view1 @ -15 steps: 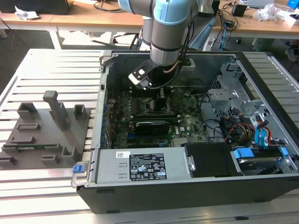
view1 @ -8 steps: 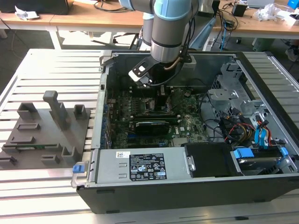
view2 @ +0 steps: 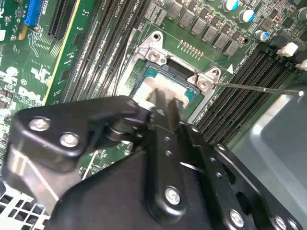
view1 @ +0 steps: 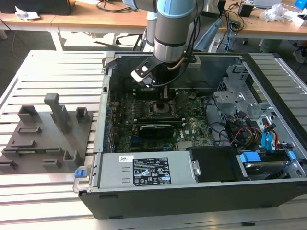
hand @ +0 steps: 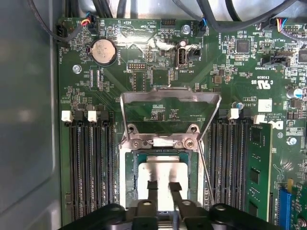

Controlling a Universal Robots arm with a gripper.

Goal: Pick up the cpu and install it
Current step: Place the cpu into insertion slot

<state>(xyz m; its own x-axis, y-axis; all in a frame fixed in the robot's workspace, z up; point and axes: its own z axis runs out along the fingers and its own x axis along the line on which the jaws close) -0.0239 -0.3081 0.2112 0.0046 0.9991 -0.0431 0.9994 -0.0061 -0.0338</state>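
Reaching down into the open computer case (view1: pixel 192 191) on the slatted worktop (view1: pixel 53 67), the arm (view1: pixel 175 28) holds its claw (view1: pixel 163 101) over the middle of the green motherboard (hand: pixel 158 72). The grey fixture tray (view1: pixel 43 129) sits well apart, toward the exterior view's left. On the board the socket's metal bracket (hand: pixel 170 96) stands swung up and open, and its thin lever wire (hand: pixel 206 172) runs free along one side. The cpu (hand: pixel 163 167) lies inside the socket frame directly under the claw (hand: pixel 163 187), silvery top up, and by the first wrist view it looks level. The two fingertips (hand: pixel 152 186) are slightly spread, with a gap narrower than the chip, so they sit over its top face and pinch nothing. Whether they touch the metal cannot be told. The second wrist view shows the same arrangement, with the claw (view2: pixel 164 103) just above the chip (view2: pixel 149 90). The main danger seems to be a chip that is not fully keyed into the frame. Downward force from the tips would then bend socket contacts. A sideways drag of the claw could also skew the unclamped chip, and the loose lever wire beside it could snag.
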